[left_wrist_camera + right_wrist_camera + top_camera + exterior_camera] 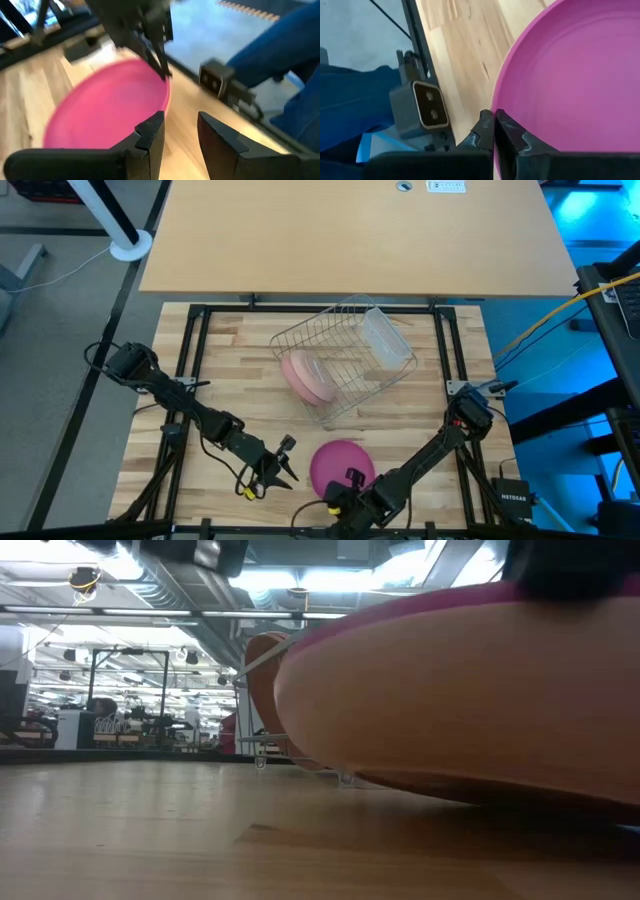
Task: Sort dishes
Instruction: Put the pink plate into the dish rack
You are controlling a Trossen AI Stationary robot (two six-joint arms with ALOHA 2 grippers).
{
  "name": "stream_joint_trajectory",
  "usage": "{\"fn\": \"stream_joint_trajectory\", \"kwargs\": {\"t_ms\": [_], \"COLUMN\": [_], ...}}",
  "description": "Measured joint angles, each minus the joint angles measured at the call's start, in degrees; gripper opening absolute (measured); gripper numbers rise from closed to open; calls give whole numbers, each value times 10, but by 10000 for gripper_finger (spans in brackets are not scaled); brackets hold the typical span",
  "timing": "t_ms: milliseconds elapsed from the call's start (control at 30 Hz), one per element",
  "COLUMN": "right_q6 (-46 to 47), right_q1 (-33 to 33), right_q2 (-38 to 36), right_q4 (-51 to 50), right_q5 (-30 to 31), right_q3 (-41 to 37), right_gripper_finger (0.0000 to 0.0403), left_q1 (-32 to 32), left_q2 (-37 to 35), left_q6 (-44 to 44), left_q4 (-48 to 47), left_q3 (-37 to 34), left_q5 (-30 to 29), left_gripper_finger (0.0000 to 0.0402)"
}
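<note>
wooden table – one rack, two plates; right hand pinches one magenta plate, left hand parted, empty.

The magenta-pink plate is showing bright against the pale striped wood table. In the silver wire rack a pale peach plate is sitting — soft, muted

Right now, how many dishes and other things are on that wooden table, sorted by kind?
Magenta-pink plate, its rim pinched by the right gripper: 1
Pale pink plates in the rack: looks like 2 stacked, hard to separate
Silver wire rack: 1
Clear plastic container in the rack: 1
Total: 5 things, if the stack is 2.
</note>
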Motion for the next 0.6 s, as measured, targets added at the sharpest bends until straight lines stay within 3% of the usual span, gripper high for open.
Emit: {"fn": "stream_joint_trajectory", "kwargs": {"t_ms": [167,300,600], "right_q6": [0,-1,-1], "right_q1": [-1,-4,-4], "right_q2": [0,0,0], "right_q4": [4,6,6], "right_q5": [18,22,18], "right_q3": [0,0,0], "right_gripper_finger": [2,1,1], "left_q1": [0,0,8], "left_q2": [48,83,88], "left_q6": [9,43,104], "left_q4": [13,63,126], "left_q3": [0,-1,0], "left_q5": [-2,-36,-44], "left_gripper_finger": [109,109,109]}}
